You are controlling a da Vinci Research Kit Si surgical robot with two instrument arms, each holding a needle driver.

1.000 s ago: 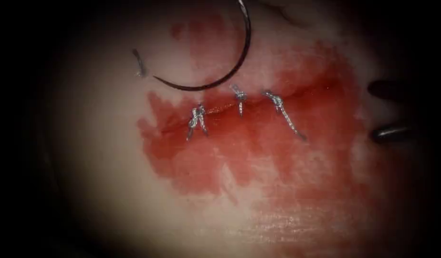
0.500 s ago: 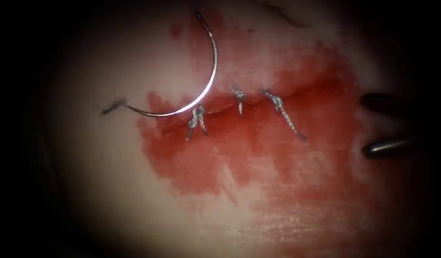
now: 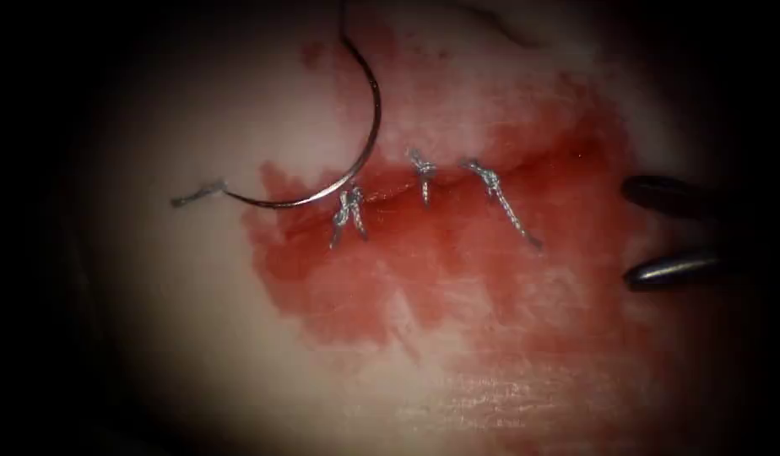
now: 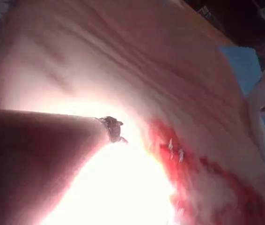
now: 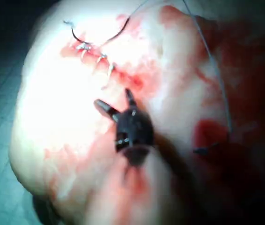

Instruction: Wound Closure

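The curved needle (image 3: 369, 143) lies loose on the tissue (image 3: 196, 321), on the far side of the cut (image 3: 390, 192) toward its left end, with neither tool holding it. One end carries a short grey thread stub (image 3: 196, 194); the other reaches the picture's top edge. Three knotted stitches (image 3: 424, 173) cross the cut. My right tool (image 3: 639, 232) hovers open and holding nothing at the right of the cut; in the right wrist view the right tool (image 5: 116, 101) stands just short of the stitches (image 5: 97, 56). The left tool (image 4: 116, 136) ends in strong glare near the stitches (image 4: 174, 150).
Red fluid (image 3: 457, 262) spreads over the tissue around and below the cut. A long thread (image 5: 212, 61) runs across the tissue in the right wrist view. A blue cloth (image 4: 240, 65) lies beyond the tissue's edge.
The needle dropped down and to the left onto the tissue, then settled with little further motion. The right tool crept left and slightly down, its jaws still apart.
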